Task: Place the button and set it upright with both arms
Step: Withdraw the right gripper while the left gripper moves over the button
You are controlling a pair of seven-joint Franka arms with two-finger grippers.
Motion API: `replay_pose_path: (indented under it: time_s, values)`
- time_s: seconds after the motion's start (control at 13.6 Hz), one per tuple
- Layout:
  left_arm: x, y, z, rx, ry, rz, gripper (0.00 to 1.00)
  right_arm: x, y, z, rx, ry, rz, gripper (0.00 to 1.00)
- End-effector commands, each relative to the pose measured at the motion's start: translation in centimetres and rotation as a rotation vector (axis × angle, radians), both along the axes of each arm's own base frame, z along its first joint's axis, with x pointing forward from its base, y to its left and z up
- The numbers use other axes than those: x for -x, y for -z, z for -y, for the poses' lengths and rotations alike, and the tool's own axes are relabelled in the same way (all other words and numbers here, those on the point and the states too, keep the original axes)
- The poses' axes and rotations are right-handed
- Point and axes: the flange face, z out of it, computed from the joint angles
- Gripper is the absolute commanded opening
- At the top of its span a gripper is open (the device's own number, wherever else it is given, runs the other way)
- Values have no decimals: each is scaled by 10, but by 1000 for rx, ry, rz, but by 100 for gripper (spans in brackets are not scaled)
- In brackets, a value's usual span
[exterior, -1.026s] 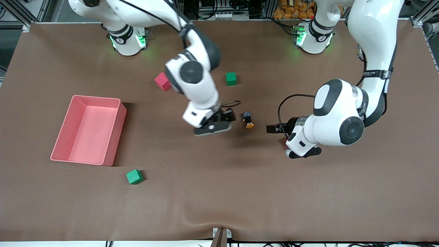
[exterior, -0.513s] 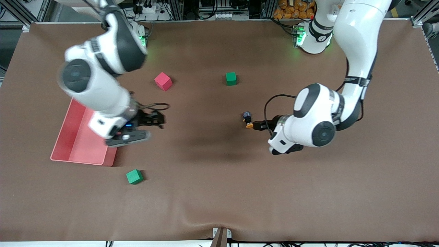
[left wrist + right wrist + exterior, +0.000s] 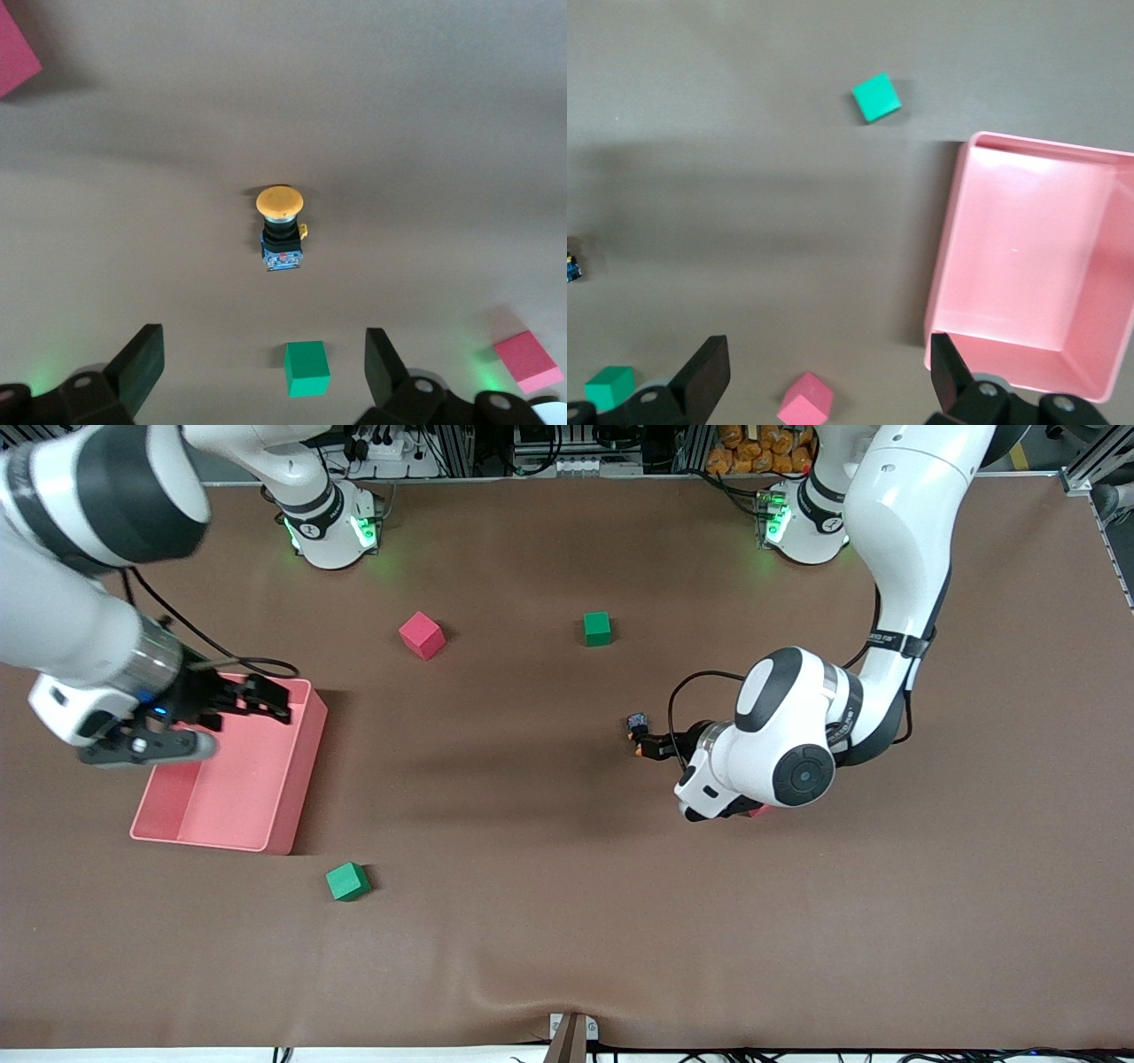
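button [image 3: 281, 232] on its side on tabletop [image 3: 567, 921], not yet upright | left tool [image 3: 651, 744] still well above button, fingers apart, nothing held | right tool [image 3: 252, 698] well apart from button, over pink bin [image 3: 297, 779], fingers apart | grasp and uprighting remain

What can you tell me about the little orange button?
The button is tiny, with a round orange cap on a short black body that ends in a blue base. It looks like plastic. It lies on its side on the brown table, not upright, closer to the camera than a green cube. The open left gripper hangs well above it, and nothing grips it.
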Motion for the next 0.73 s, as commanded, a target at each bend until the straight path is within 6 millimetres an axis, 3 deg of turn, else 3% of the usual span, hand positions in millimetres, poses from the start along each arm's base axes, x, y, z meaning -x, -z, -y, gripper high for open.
replay_pose_path:
  time_s: [0.0,0.29,0.59,0.66]
  values:
    - [12,26,23,-13,40,-40,100,24,-15,51,-1,-7,13,100]
    - [22,58,32,-29,64,-81,100,29,-40,88,66,36,-9,100]
    - [26,88,35,-46,69,-108,100,39,-51,107,74,62,-55,100]
    - [31,94,40,-47,79,-117,92,44,-57,106,76,59,-52,100]
